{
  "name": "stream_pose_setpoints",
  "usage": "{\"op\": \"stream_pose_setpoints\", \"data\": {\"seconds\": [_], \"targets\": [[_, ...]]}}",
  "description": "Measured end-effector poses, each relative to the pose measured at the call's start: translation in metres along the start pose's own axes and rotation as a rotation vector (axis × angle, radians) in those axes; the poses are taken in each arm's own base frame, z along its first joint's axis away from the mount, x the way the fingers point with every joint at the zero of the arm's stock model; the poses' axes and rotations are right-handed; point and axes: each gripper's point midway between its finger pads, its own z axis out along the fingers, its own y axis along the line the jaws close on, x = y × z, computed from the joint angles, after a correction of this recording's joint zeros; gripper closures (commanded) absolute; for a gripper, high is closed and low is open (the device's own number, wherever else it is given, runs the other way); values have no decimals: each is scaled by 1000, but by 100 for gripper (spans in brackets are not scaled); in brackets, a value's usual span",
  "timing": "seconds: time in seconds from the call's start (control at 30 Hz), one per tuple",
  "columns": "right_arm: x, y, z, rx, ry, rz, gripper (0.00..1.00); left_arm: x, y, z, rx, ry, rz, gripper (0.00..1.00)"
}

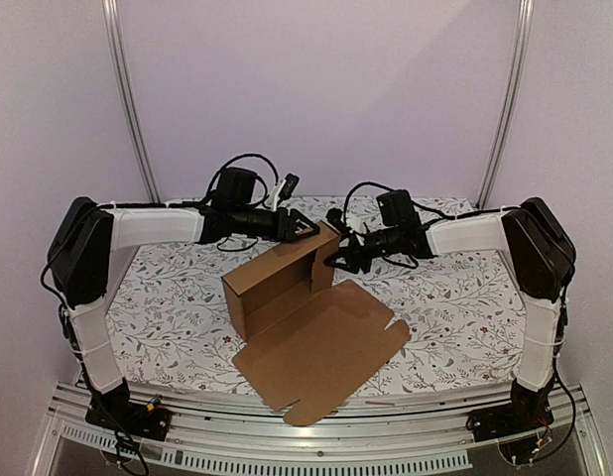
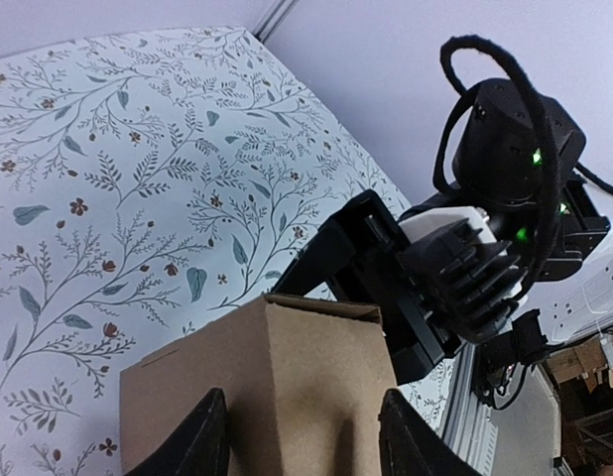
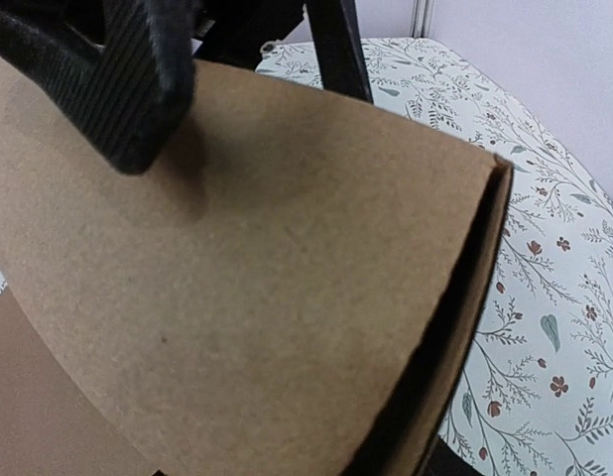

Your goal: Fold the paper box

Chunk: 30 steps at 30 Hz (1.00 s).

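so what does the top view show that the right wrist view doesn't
Only the top view: the right gripper at the right end of the box, and the open lid lying flat toward the near side. Only the right wrist view: a close look at the wall folded double, with one finger over the panel. Both: the brown box, the left gripper's fingers at its top edge and the flowered tablecloth.
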Motion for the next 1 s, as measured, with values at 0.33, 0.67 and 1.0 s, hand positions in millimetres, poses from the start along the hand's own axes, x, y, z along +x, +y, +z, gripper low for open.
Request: {"op": "stream_pose_setpoints", "data": {"seconds": [0.33, 0.67, 1.0], "targets": [[-4, -16, 12, 76, -113, 49, 62, -12, 16, 0, -17, -51, -59, 50], [-13, -26, 23, 193, -205, 38, 82, -17, 38, 3, 34, -112, -219, 50], [-23, -31, 25, 242, -241, 37, 97, -27, 45, -3, 80, -163, -314, 49]]}}
